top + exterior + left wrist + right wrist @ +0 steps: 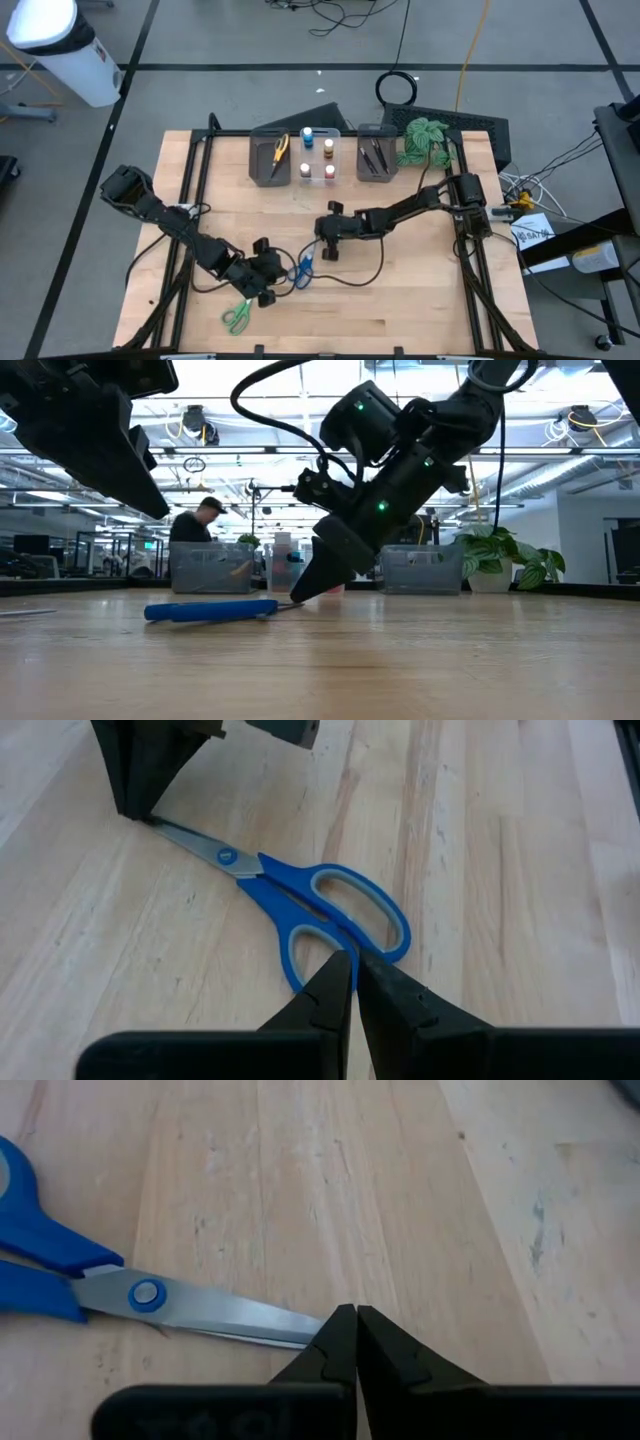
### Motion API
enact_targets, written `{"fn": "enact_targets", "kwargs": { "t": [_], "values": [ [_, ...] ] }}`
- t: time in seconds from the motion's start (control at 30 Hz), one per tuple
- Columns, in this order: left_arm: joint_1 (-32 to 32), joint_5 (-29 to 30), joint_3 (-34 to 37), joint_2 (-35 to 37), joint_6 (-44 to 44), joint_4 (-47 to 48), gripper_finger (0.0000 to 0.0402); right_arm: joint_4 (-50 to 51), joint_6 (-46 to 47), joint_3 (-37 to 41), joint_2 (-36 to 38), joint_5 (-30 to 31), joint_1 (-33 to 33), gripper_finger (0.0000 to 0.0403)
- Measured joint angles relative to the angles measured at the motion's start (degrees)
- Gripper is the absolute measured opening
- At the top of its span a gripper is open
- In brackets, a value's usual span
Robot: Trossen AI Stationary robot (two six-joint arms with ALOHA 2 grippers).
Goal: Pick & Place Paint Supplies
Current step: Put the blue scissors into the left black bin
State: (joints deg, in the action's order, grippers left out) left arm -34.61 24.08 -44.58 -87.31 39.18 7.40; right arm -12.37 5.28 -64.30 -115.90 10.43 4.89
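Blue-handled scissors (303, 268) lie flat on the wooden table (420, 290), near its middle, blades closed (320, 910). My right gripper (355, 1318) is shut, with its tips down at the tip of the blades. My left gripper (352, 965) is shut and hangs over the handle loops. In the low view its tip (160, 510) stands well above the scissors (210, 610). Green-handled scissors (237, 317) lie flat near the front edge. Yellow-handled scissors (281, 148) stand in the left grey bin (262, 165). My right gripper sets its shut fingertips (303, 592) at the tip of the scissors' blades (300, 1328). The fingers slant down from the table's far right side. The scissors stay flat on the table. Whether the tips rest on the blade or beside it, I cannot tell.
Three bins stand in a row at the back. The clear middle one (340, 158) holds small pots (306, 133), and the right grey one (375, 160) holds dark brushes. A leafy plant (425, 140) stands at the back right. A cable (370, 270) trails across the table.
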Motion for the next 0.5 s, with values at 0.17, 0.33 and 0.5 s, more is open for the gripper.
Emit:
{"fn": "enact_targets", "kwargs": {
  "t": [0.17, 0.33, 0.5],
  "values": [
    [-0.2, 0.0, 0.0, 0.0, 1.7, -0.5, 0.0031, 3.6, 1.9, 0.0, 0.1, 0.1, 0.0, 0.0],
    [-0.8, -2.3, 0.0, 0.0, 11.1, -1.6, 0.0033, 2.7, 3.3, 1.6, 0.2, 0.2, 0.0, 0.0],
    [-1.5, -7.1, 0.0, -3.1, 13.9, -6.1, 0.0078, 2.9, 4.2, 2.1, 0.2, 0.2, -0.3, 0.0]
  ]
}}
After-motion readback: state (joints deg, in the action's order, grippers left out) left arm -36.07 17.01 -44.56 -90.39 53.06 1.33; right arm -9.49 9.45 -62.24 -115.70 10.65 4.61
